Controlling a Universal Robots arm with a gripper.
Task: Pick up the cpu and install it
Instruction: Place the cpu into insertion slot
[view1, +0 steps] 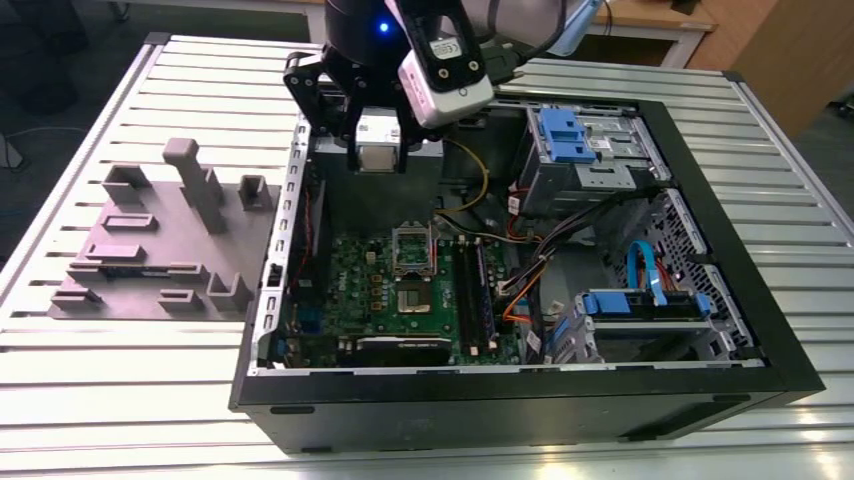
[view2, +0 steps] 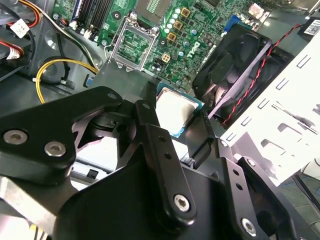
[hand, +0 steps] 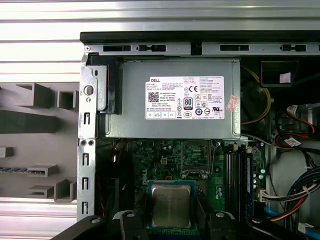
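At the near edge of the slatted surface lies the open computer case, with a grey fixture block beside it toward the exterior view's left edge. Inside the case sits the motherboard, and its socket looks bare, so nothing is installed yet. Farther back, above the far part of the case near the power supply, the gripper hangs aloft. Its jaws are clenched on opposite edges of the cpu, which is held flat with its metal top up, well clear of the board. The pickup appears done and the carry is in hand. In my judgement, seating calls for squaring the chip over the socket and lowering it gently and level, since tilt or offset risks the contacts.
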